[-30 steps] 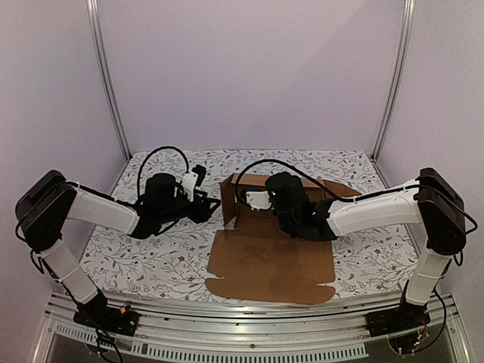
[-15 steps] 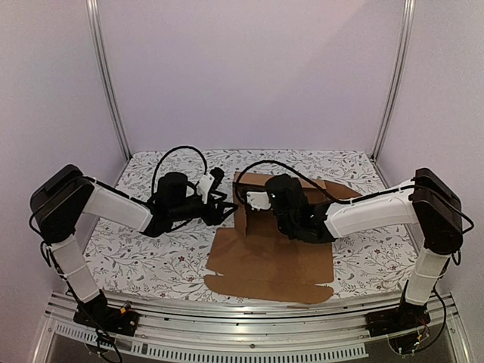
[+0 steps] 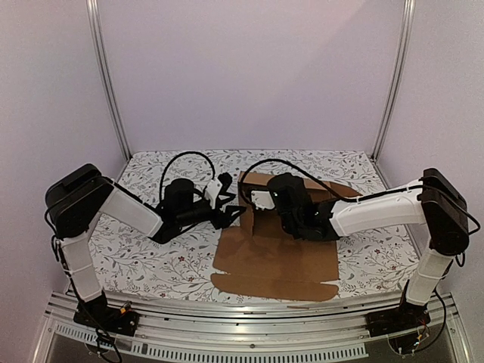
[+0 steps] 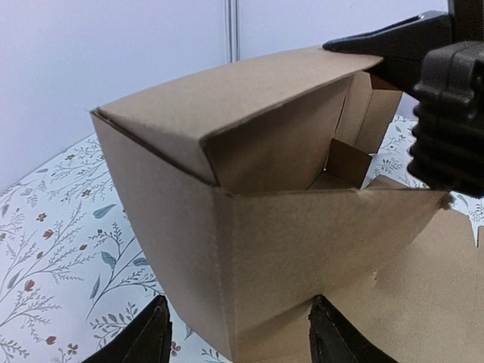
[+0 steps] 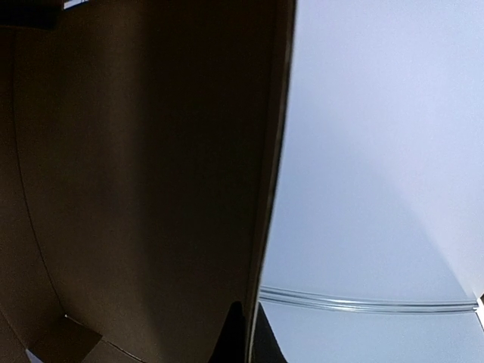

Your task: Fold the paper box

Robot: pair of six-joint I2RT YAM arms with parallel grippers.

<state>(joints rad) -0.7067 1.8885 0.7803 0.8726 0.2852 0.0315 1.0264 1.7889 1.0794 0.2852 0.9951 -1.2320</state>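
Nearest us, a ribbed aluminium rail (image 3: 249,314) runs along the front edge of a table (image 3: 144,257) covered in white cloth printed with small leafy sprigs. The left arm (image 3: 125,212) and the right arm (image 3: 378,208), both smooth white shells with black joints, reach inward from its two ends.

In the middle of the table sits the paper box (image 3: 272,249), plain brown corrugated cardboard, matt and unprinted. Its near part lies flat: a broad rectangular panel with a narrow strip creased along the front edge. Its far part stands up as thin walls around a shallow open trough, with a small square piece folded inside.

From the left wrist we see the left gripper (image 4: 234,340) spread apart. Its two dark fingertips (image 4: 140,340) sit low on either side of the box's upright left corner, clamping nothing that we can make out. The wall there bows slightly, and a panel leans inward above it.

The right gripper (image 5: 243,333) is clenched, its black ribbed fingers meeting at the top edge of that leaning panel. We cannot tell whether cardboard is pinched between them.

Farthest back, slim metal posts (image 3: 106,83) frame a smooth, pale lilac wall (image 3: 249,76).
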